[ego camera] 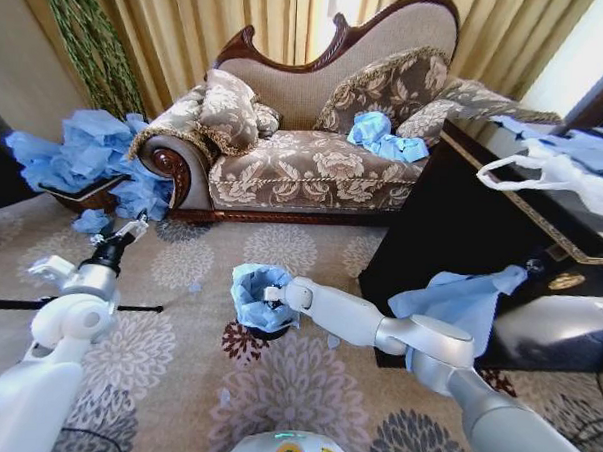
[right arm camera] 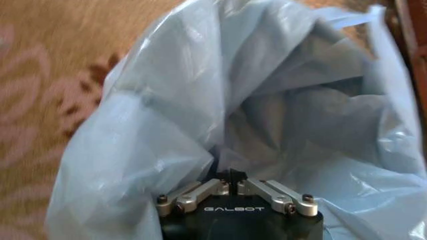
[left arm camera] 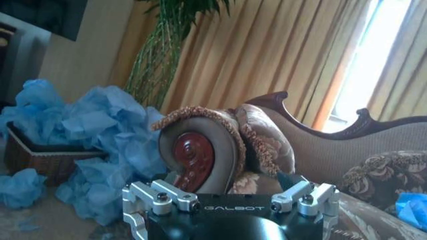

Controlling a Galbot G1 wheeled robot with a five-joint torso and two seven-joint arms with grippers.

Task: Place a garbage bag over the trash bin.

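Your right gripper (right arm camera: 233, 176), fingers pinched shut on the garbage bag (ego camera: 256, 294), sits at the trash bin (ego camera: 267, 332); draw the film evenly around its rim. Left gripper (ego camera: 131, 229) idles, fingers spread

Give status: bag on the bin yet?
Partly. The bag already sits over the bin, bunched on top. The right claw is at its rim, fingers closed on the film. The left claw hangs open, aside. Left: spreading the film down around the rim.
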